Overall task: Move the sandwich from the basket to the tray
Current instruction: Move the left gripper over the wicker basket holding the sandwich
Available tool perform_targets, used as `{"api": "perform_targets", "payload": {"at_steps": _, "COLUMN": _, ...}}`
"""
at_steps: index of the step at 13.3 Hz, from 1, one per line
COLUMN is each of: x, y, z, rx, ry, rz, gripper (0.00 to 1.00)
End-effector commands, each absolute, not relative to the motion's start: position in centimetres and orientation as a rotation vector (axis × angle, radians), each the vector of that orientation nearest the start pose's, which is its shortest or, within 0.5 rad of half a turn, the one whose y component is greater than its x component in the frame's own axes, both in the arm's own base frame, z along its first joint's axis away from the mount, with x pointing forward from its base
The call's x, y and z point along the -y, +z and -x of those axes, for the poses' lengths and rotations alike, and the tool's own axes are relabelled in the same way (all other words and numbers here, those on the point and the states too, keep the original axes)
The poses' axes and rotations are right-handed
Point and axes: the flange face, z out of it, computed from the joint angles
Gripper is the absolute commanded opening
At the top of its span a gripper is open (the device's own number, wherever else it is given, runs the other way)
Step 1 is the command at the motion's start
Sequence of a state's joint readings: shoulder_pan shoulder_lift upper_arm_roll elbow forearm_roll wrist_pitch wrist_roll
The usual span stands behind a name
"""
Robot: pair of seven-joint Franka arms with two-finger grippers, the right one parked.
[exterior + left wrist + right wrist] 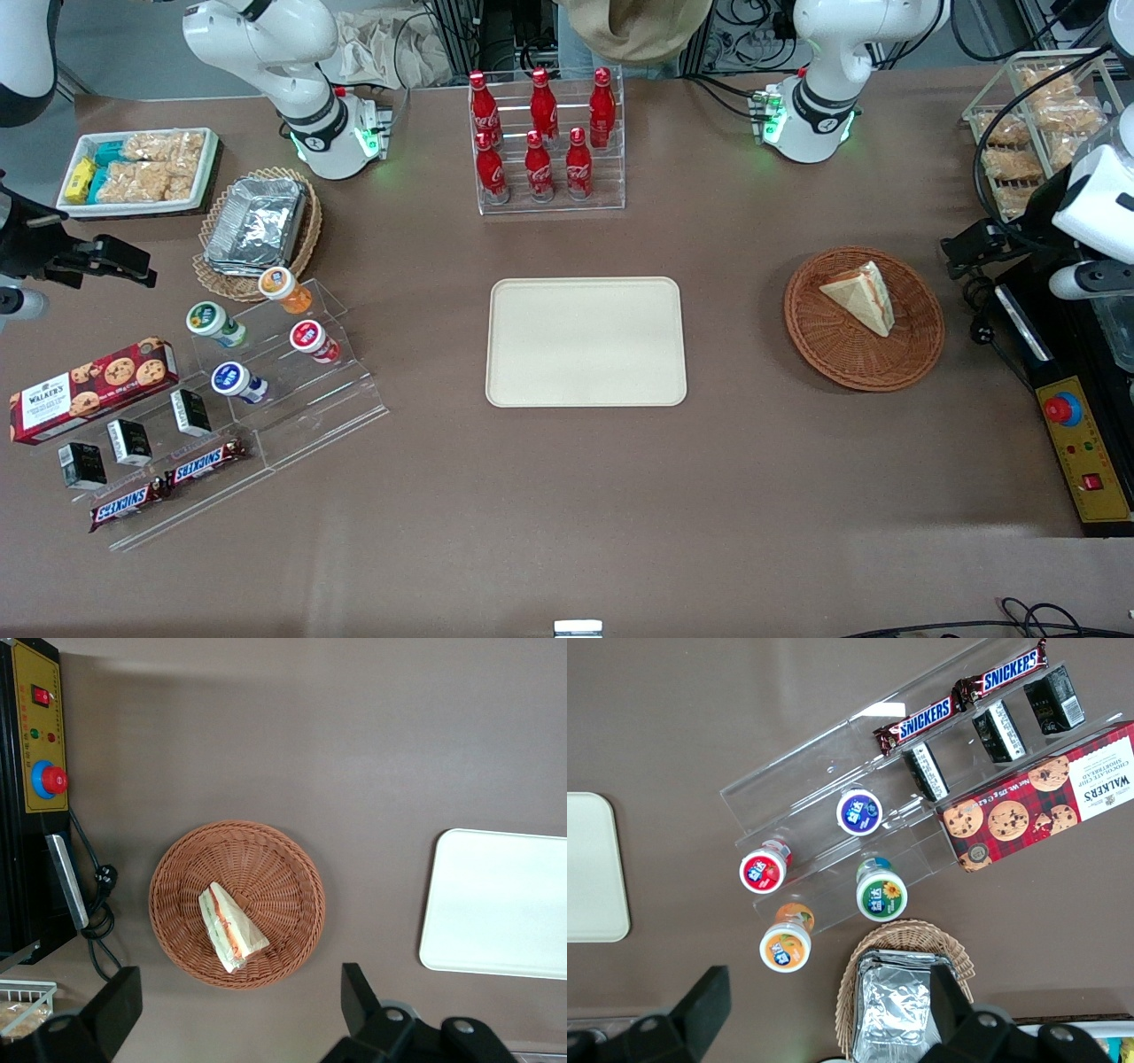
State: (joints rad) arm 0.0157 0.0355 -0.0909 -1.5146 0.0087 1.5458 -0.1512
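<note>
The sandwich (861, 295), a pale triangular wedge with a pink-orange filling edge, lies in the round reddish-brown wicker basket (833, 354) toward the working arm's end of the table. The cream-beige tray (585, 341) lies flat at the table's middle with nothing on it. My left arm's gripper (970, 248) hangs high above the table beside the basket, nearer the table's end, open and empty. In the left wrist view, the sandwich (230, 926) sits in the basket (292, 877), the tray (496, 904) is off to its side, and the gripper (237, 1005) has its fingers spread wide.
A black and yellow control box (1085, 443) with a red stop button and a cable (979, 332) lie beside the basket at the table's end. A wire rack of snack packets (1036, 115) stands farther back. A rack of red cola bottles (545, 142) stands farther from the camera than the tray.
</note>
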Motion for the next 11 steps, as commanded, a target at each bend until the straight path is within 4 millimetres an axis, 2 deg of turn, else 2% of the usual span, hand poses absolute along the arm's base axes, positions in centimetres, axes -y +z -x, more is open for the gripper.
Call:
{"api": "perform_targets", "payload": {"at_steps": 1, "x": 3.8, "y": 63.6, "z": -55.7, "rx": 0.157, "ry": 0.012, "rz": 3.124, "gripper": 1.00}}
{"api": "perform_targets", "payload": {"at_steps": 3, "x": 3.8, "y": 63.4, "z": -55.9, "rx": 0.273, "ry": 0.011, "rz": 3.108, "gripper": 1.00}}
{"api": "perform_targets", "payload": {"at_steps": 4, "x": 3.8, "y": 63.2, "z": -55.8, "rx": 0.391, "ry": 0.019, "rz": 3.092, "gripper": 1.00}}
{"api": "perform_targets", "payload": {"at_steps": 6, "x": 3.8, "y": 62.5, "z": -54.3, "rx": 0.698, "ry": 0.068, "rz": 3.021, "gripper": 1.00}}
{"api": "perform_targets", "payload": {"at_steps": 7, "x": 3.6, "y": 61.8, "z": -53.3, "rx": 0.774, "ry": 0.093, "rz": 2.990, "gripper": 1.00}}
{"api": "perform_targets", "payload": {"at_steps": 8, "x": 3.5, "y": 61.6, "z": -51.6, "rx": 0.787, "ry": 0.100, "rz": 2.980, "gripper": 1.00}}
{"api": "perform_targets", "payload": {"at_steps": 9, "x": 2.6, "y": 60.6, "z": -49.3, "rx": 0.817, "ry": 0.111, "rz": 2.962, "gripper": 1.00}}
{"api": "perform_targets", "payload": {"at_steps": 11, "x": 0.6, "y": 58.4, "z": -44.0, "rx": 0.902, "ry": 0.030, "rz": 2.950, "gripper": 1.00}}
